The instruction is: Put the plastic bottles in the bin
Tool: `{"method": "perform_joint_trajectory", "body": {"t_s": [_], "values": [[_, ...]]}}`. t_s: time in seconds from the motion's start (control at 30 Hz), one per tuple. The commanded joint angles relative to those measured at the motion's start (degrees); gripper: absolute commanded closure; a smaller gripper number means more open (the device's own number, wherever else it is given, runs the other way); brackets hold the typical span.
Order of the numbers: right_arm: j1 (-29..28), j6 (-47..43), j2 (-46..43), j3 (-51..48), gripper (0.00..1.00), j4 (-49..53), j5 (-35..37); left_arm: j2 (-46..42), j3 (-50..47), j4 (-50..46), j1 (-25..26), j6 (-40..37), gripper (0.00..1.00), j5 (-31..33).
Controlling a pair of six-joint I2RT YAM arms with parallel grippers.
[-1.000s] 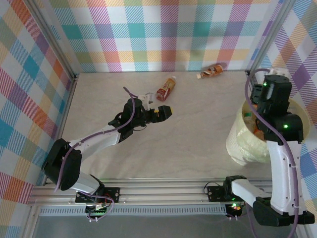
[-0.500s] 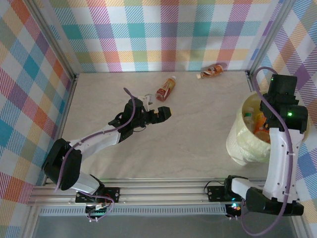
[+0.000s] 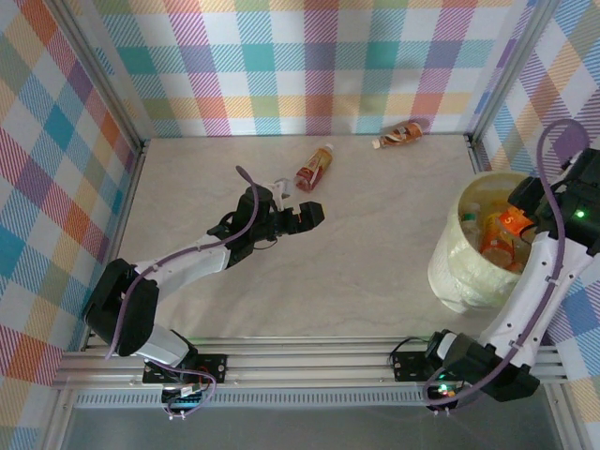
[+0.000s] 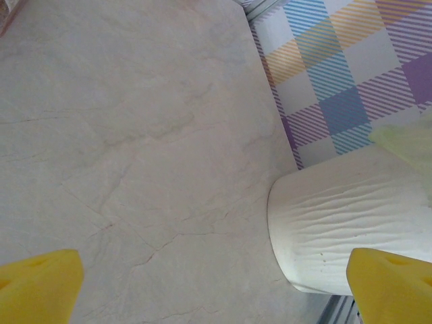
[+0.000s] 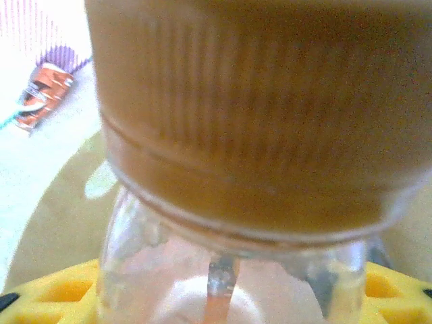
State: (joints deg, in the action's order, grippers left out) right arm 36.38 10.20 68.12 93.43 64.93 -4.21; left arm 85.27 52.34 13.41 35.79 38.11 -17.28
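The right gripper (image 5: 223, 300) is clamped on a clear bottle (image 5: 250, 135) with a brownish ribbed cap, held over the bin (image 3: 450, 272). The left gripper (image 3: 302, 216) gapes wide and empty above the table (image 4: 135, 135). A red-labelled bottle (image 3: 315, 165) lies just beyond its fingertips, and a second bottle (image 3: 400, 135) lies farther off by the back wall.

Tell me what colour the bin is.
The bin is pale creamy yellow, best seen from top external.
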Motion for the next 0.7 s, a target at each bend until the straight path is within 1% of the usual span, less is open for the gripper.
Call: {"method": "perform_joint_trajectory", "body": {"t_s": [0.0,0.1,0.17,0.2,0.27,0.33,0.4,0.53,0.57,0.67], "values": [[1.4,6.8,0.3,-2.5,0.53,-5.7,-11.8,0.6,1.5,-1.0,-0.6,-1.0,0.0,-0.3],[1.4,10.5,0.7,-4.9,0.49,-10.1,-16.1,0.3,1.4,-1.3,-0.9,-0.9,0.0,-0.3],[1.4,11.9,1.3,-5.8,0.44,-11.1,-18.2,-0.2,1.1,-1.5,-0.9,-1.0,0.0,-0.1],[1.4,12.2,1.5,-6.2,0.39,-11.3,-18.6,-0.5,0.9,-1.7,-0.9,-1.1,0.0,0.0],[1.5,12.1,2.0,-6.8,0.27,-11.2,-19.5,-1.0,0.7,-2.4,-1.0,-1.3,0.0,0.5],[1.5,11.3,2.3,-6.6,0.19,-9.9,-19.7,-1.2,1.0,-3.2,-1.1,-1.7,0.0,0.6],[1.4,10.5,1.8,-6.4,0.11,-9.2,-17.8,-1.2,1.3,-3.8,-1.2,-2.0,0.0,0.5],[1.4,9.2,0.0,-5.6,0.05,-7.9,-11.3,-0.9,1.7,-3.9,-1.4,-2.0,0.0,0.5],[1.4,8.8,-0.4,-5.3,0.0,-7.6,-9.9,-0.7,1.7,-3.8,-1.3,-1.9,0.0,0.4],[1.5,8.5,-1.8,-4.9,0.0,-7.7,-7.1,-0.2,1.9,-3.7,-1.3,-1.8,0.0,0.1]]}}
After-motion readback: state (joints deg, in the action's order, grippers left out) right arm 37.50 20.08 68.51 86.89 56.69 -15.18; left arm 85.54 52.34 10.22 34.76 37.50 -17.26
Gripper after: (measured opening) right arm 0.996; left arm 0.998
